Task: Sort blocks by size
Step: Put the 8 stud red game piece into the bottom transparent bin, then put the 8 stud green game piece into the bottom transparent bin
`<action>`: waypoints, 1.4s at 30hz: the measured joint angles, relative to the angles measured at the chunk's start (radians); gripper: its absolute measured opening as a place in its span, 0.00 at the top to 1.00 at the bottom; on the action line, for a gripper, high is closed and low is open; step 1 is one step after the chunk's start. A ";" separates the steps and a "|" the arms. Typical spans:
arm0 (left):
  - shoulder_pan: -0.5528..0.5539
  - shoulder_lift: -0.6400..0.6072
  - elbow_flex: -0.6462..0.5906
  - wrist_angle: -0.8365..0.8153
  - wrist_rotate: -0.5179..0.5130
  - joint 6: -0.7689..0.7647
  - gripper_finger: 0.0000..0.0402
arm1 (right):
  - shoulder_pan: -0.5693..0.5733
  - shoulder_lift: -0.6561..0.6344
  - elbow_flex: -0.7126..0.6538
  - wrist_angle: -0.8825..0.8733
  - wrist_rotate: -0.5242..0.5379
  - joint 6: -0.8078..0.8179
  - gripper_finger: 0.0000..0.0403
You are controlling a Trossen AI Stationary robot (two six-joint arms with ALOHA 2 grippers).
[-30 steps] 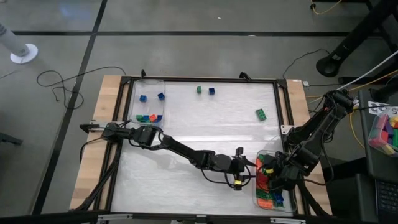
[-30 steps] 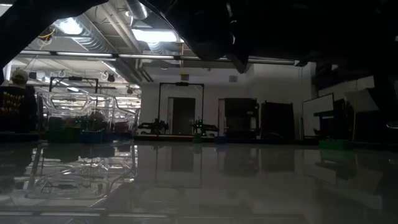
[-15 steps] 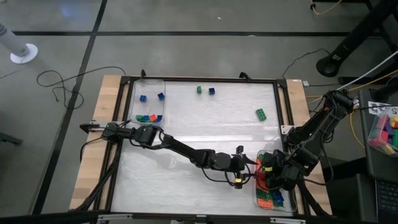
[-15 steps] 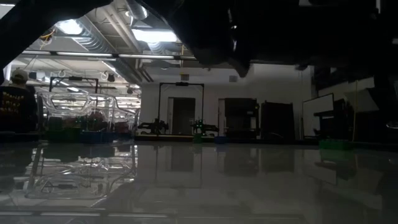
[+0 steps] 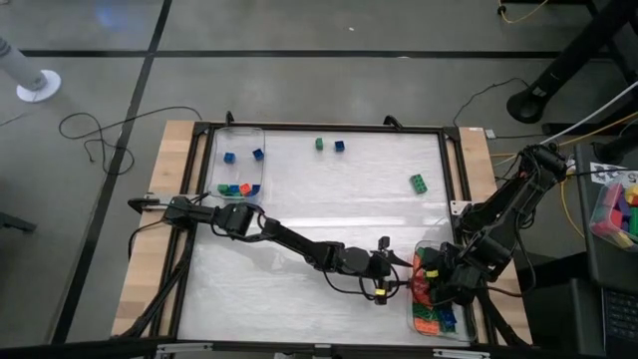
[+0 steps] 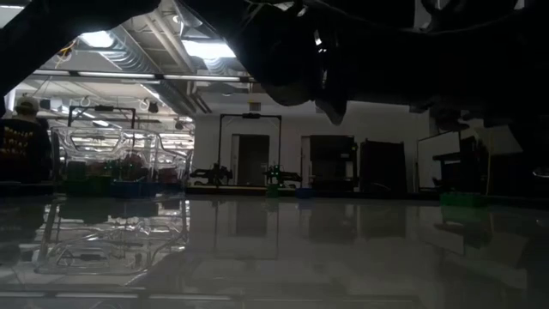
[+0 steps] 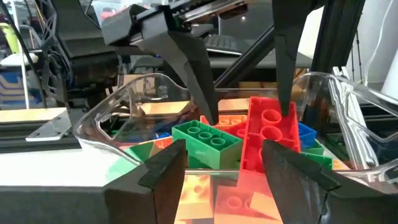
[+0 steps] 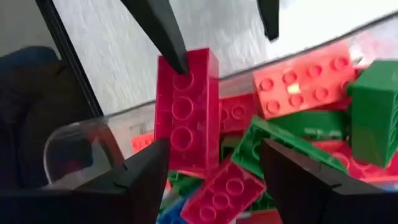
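Far-left clear bin (image 5: 239,133) holds small square blocks (image 5: 238,188); two more small ones (image 5: 329,146) and a green brick (image 5: 419,182) lie loose on the bench (image 5: 329,209). My left claw (image 5: 391,271) reaches to the near-right bin's (image 5: 419,321) edge, fingers parted, empty. My right claw (image 5: 431,280) hangs over that bin of long bricks, open, one fingertip touching an upright red brick (image 8: 186,106).

Overhead, table-level, two wrist close-ups sharing the bin (image 7: 124,112).
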 joint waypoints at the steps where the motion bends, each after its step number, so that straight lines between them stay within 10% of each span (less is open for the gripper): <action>1: 0.000 0.000 0.000 0.000 0.000 -0.003 0.51 | 0.000 -0.001 0.000 0.000 -0.012 0.000 0.38; 26: -0.002 -0.021 -0.002 0.111 -0.002 0.074 0.51 | 0.000 -0.059 0.000 -0.060 0.072 -0.021 0.38; 42: 0.112 -0.387 -0.043 -0.814 -0.021 0.009 0.51 | -0.226 -0.098 0.137 -0.598 0.439 -0.083 0.38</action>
